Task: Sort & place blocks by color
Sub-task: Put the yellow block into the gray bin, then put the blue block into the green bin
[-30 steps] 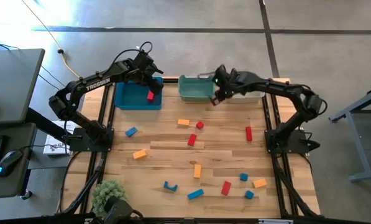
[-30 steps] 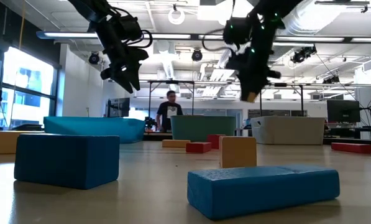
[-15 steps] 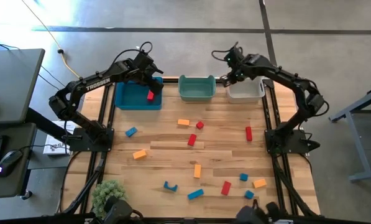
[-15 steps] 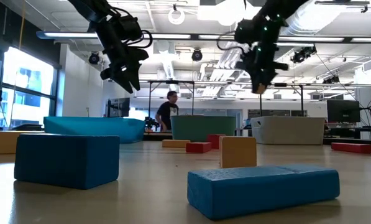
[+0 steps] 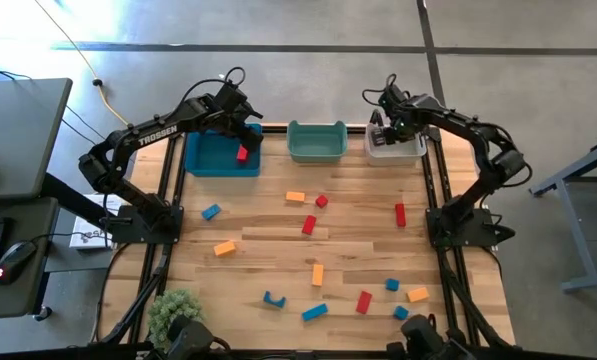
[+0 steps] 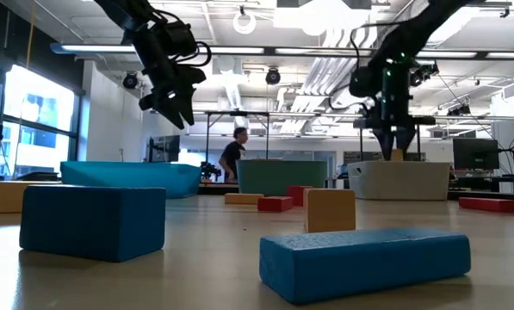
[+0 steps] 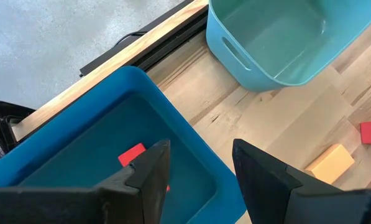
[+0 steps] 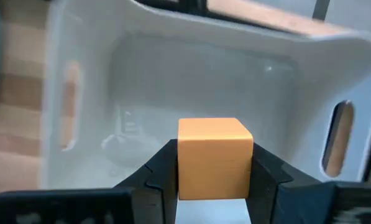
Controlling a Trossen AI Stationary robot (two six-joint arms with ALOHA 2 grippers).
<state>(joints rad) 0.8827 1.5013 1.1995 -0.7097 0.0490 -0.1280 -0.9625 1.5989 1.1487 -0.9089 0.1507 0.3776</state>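
Observation:
My right gripper (image 5: 382, 128) hangs over the white bin (image 5: 406, 152) at the table's far right, shut on an orange cube (image 8: 214, 155); the low view shows the cube (image 6: 397, 155) just above the bin's rim. My left gripper (image 7: 201, 171) waits open above the blue bin (image 5: 210, 160), where one red block (image 5: 242, 153) lies on the floor. The teal bin (image 5: 316, 143) stands between the two. Red, blue and orange blocks lie scattered on the table, among them an orange bar (image 5: 295, 197), a red cube (image 5: 321, 201) and a blue arch (image 5: 273, 299). My right gripper pinches the orange cube by two opposite side faces (image 8: 184, 167), one finger on each. The fingers (image 6: 386, 138) point down from above. The cube is lifted clear and sits level, above the white bin's inside.
More blocks lie toward the near edge: an orange bar (image 5: 318, 274), a red bar (image 5: 364, 302), a blue bar (image 5: 315, 312) and an orange block (image 5: 417, 295). A red bar (image 5: 400, 214) lies at the right. A plant (image 5: 174, 312) stands at the near left corner. A person (image 6: 236, 153) moves in the room behind.
My right gripper has carried the orange cube from over the teal bin toward the table's right, to above the white bin, has turned to point straight down, and has come lower toward the bin. It has stayed shut on the cube.

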